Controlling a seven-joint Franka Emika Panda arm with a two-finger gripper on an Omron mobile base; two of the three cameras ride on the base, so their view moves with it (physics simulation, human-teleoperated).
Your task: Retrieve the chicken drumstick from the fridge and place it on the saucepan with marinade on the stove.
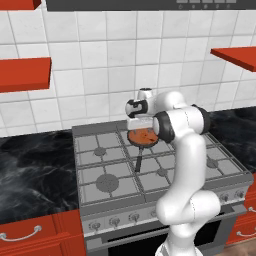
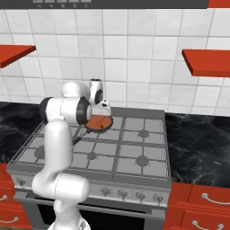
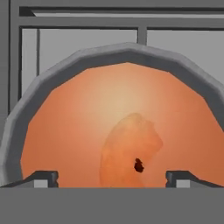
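Grey stove (image 1: 115,175), orange-red marinade (image 3: 78,113), black marbled counter (image 1: 30,170), white tiles (image 1: 100,65), red shelves (image 1: 25,74).

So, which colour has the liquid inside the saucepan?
Orange-red. The marinade fills the saucepan smoothly, and the hand view shows it best.

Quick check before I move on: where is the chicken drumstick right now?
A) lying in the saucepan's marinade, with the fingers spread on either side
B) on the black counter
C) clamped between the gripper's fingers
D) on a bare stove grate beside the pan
A: in the hand view the chicken drumstick lies in the orange-red marinade inside the saucepan, while the gripper stands open, its fingertips wide apart and clear of the meat.
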